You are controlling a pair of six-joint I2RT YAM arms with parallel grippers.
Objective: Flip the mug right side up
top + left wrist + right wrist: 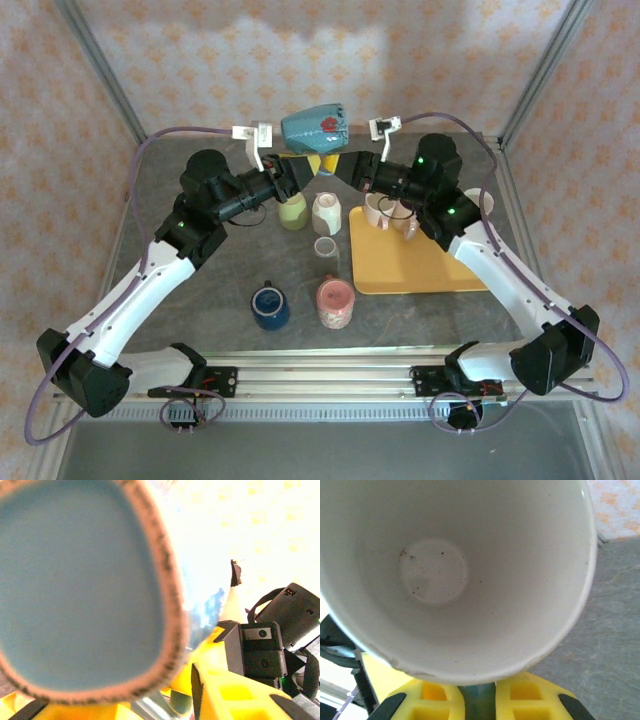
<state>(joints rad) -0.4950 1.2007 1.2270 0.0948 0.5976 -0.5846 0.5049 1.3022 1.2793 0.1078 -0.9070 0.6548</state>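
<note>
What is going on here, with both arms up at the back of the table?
The two arms meet above the far side of the table with a blue mug between them, off the surface and lying on its side. The right gripper pinches the mug's handle, its camera looking into the white inside. The left gripper sits at the base end; its grip is unclear. The mug is not yet upright. Other cups stand below, some on a yellow tray.

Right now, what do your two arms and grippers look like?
Both match. The left arm and right arm have white lower links, black joints and black wrists with small green lights. A purple cable loops along each from base to wrist. The left fingers and right fingers are blocky yellow with recessed pockets.
</note>
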